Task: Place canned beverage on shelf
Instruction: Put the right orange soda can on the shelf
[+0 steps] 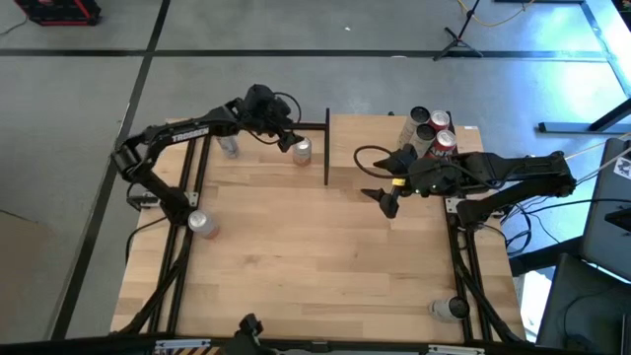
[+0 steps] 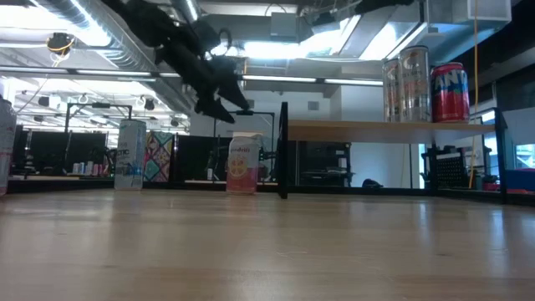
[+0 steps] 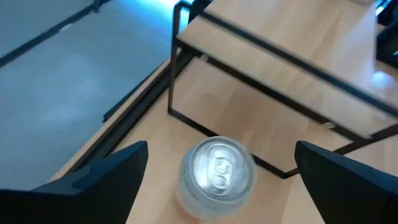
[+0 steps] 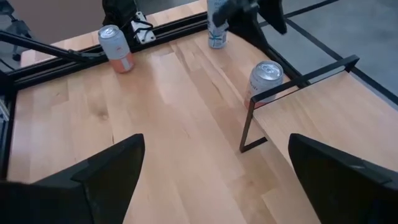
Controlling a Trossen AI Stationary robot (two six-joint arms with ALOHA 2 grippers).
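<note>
A pink-and-white can (image 2: 242, 165) stands upright on the table just left of the shelf's black post (image 2: 284, 150). It also shows from above in the high view (image 1: 302, 151) and the left wrist view (image 3: 217, 171). My left gripper (image 3: 221, 149) hangs open above the can, a little to its far-left (image 1: 289, 140), one finger on each side, touching nothing. The shelf (image 1: 375, 138) is a pale wood panel on black posts; four cans (image 2: 415, 84) stand at its far right. My right gripper (image 1: 383, 200) waits open by the shelf's near edge.
Other cans stand on the table: a white-and-blue one (image 1: 229, 146) at the far left, one (image 1: 202, 224) at the left edge, one (image 1: 451, 309) at the near right. Black frame rails run along both table sides. The middle of the table (image 1: 315, 256) is bare wood.
</note>
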